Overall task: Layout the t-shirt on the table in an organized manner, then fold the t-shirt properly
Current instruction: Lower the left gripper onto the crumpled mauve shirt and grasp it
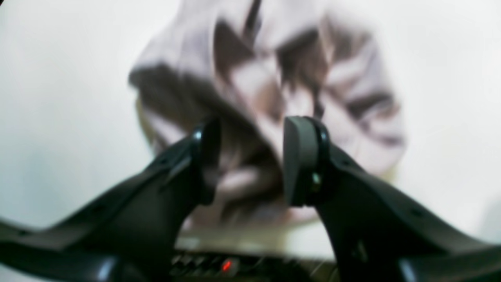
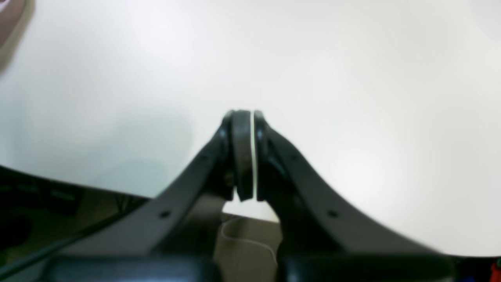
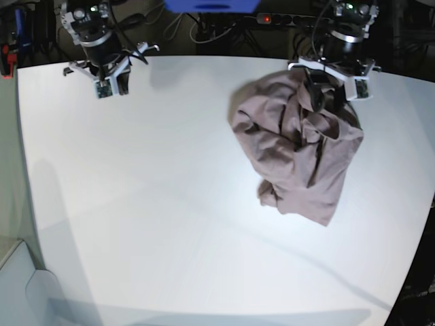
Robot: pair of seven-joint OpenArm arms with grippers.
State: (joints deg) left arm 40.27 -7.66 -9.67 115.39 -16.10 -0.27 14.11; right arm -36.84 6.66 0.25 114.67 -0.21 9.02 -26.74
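The mauve t-shirt [image 3: 299, 153] lies crumpled in a wrinkled heap on the right half of the white table [image 3: 156, 204]. My left gripper [image 3: 322, 99] hangs over the heap's far edge. In the left wrist view, which is blurred, the left gripper [image 1: 252, 129] is open and the bunched t-shirt [image 1: 274, 70] lies past its spread fingers; I cannot tell whether they touch the cloth. My right gripper [image 3: 105, 88] sits at the table's far left corner. In its wrist view the right gripper [image 2: 246, 115] is shut on nothing above bare table [image 2: 352, 78]. A sliver of the t-shirt [image 2: 8, 15] shows top left.
Behind the table's far edge run cables and a power strip [image 3: 275, 19] with a red light. A blue object [image 3: 211, 5] sits at the top middle and a red one [image 3: 7, 60] at the far left. The table's right edge runs well clear of the shirt.
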